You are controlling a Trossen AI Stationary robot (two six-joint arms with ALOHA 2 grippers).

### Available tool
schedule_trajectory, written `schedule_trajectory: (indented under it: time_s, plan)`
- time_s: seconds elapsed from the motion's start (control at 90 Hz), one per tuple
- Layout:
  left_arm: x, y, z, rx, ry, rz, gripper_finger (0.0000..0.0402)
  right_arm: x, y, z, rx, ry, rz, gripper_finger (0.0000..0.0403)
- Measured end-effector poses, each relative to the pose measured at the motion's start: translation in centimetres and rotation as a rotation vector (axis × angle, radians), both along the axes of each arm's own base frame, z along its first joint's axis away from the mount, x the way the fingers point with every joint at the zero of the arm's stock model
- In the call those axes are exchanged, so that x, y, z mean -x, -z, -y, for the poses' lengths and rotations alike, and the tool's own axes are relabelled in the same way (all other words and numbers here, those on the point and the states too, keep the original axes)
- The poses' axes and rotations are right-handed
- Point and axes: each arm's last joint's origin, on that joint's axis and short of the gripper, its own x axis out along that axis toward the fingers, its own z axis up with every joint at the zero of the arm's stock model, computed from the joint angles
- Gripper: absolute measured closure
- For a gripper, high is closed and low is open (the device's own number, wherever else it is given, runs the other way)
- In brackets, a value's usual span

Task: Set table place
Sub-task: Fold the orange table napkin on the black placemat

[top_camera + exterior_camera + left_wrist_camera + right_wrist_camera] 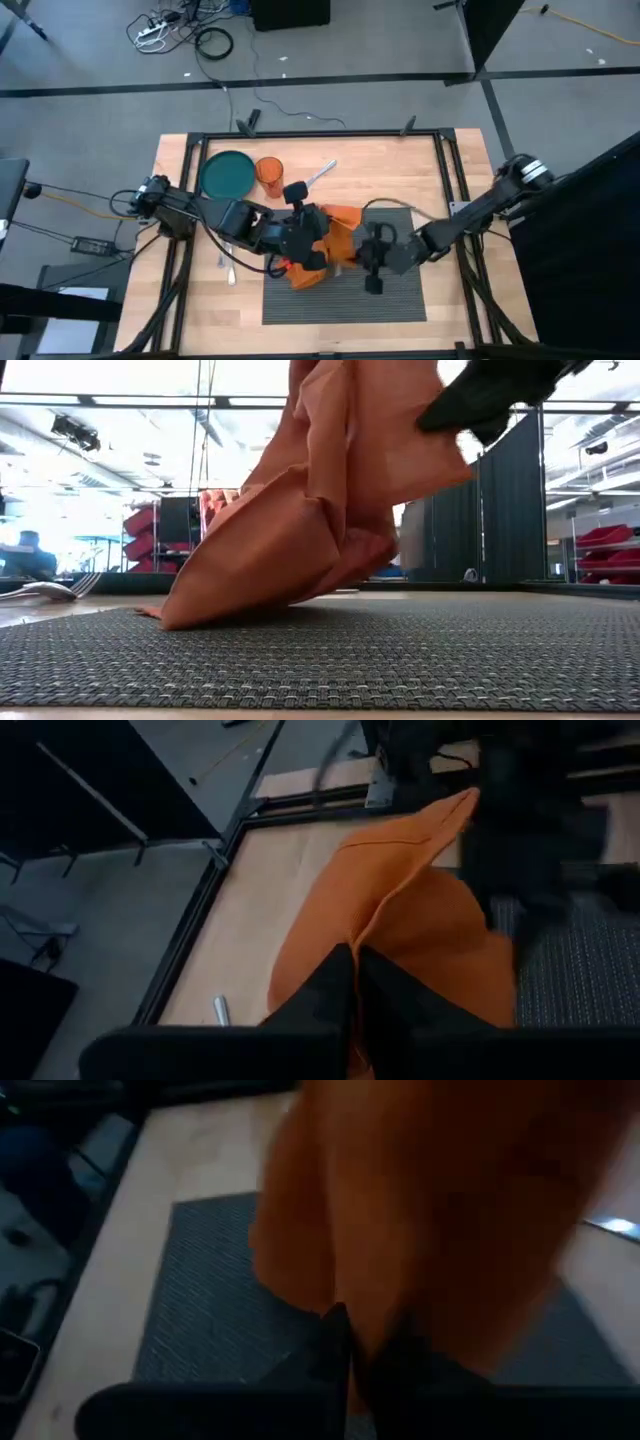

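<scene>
An orange cloth napkin (338, 232) hangs bunched over the dark grey ribbed placemat (400, 290), the table place, which lies flat on the wooden table (450, 170). The napkin's lower folds (250, 590) rest on the mat. My left gripper (310, 252) is shut on the napkin's left side and my right gripper (372, 255) is shut on its right side. In the low view a dark gripper (490, 395) shows at the napkin's upper right. A teal plate (228, 173) and an orange cup (270, 172) stand at the far left. My left gripper pinches a fold of the orange napkin (372, 935) between its two shut fingers; how many layers cannot be told. The cloth rises slack beyond the fingers toward the other arm. My right gripper pinches the napkin's cloth (372, 1295) between its two shut fingers. The cloth hangs slack beyond them, over the placemat (210, 1300), its lower part on the mat.
A utensil (320, 175) lies beside the cup and a fork (50, 590) lies on the wood left of the mat. The black metal frame (300, 137) edges the table. The mat's near edge is bare.
</scene>
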Motion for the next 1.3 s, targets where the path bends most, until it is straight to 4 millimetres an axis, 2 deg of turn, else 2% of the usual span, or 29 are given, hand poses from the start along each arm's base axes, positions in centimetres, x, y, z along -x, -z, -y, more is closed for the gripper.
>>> schedule_trajectory:
  time_s: [0.111, 0.267, 0.356, 0.422, 0.567, 0.667, 0.844, 1.067, 1.189, 1.3]
  plan:
    - [0.6, 0.0, -0.1, -0.022, 0.000, -0.037, 0.0402, 3.1, -2.1, 1.3, -0.003, 0.012, -0.049, 0.0403]
    - [1.2, 0.2, -0.4, -0.059, -0.019, -0.089, 0.0402, 7.2, -3.6, 3.2, -0.029, 0.062, -0.127, 0.0403]
    - [1.5, 0.0, -0.6, -0.076, -0.030, -0.094, 0.0402, 8.6, -4.2, 4.0, -0.053, 0.081, -0.136, 0.0403]
    - [1.3, -0.2, -0.8, -0.080, -0.043, -0.063, 0.0402, 8.9, -4.5, 4.2, -0.059, 0.086, -0.120, 0.0403]
    - [0.9, -0.6, -0.9, -0.066, -0.042, -0.021, 0.0402, 7.9, -4.8, 3.5, -0.098, 0.056, -0.058, 0.0401]
    - [0.8, -0.6, -0.9, -0.059, -0.041, -0.015, 0.0402, 6.9, -3.8, 2.7, -0.098, 0.015, -0.117, 0.0383]
    - [0.8, -0.6, -0.8, -0.056, -0.038, -0.014, 0.0402, 4.1, -0.4, 1.2, -0.057, 0.022, -0.200, 0.0303]
    - [0.8, -0.6, -0.8, -0.047, -0.028, -0.014, 0.0402, 0.9, 2.6, -0.7, -0.152, -0.004, -0.060, 0.0197]
    - [0.8, -0.6, -0.8, -0.044, -0.023, -0.017, 0.0402, -0.5, 3.3, -1.4, -0.196, 0.003, 0.031, 0.0160]
    - [0.8, -0.6, -0.8, -0.045, -0.022, -0.017, 0.0402, -1.7, 4.2, -2.0, -0.244, -0.001, 0.084, 0.0142]
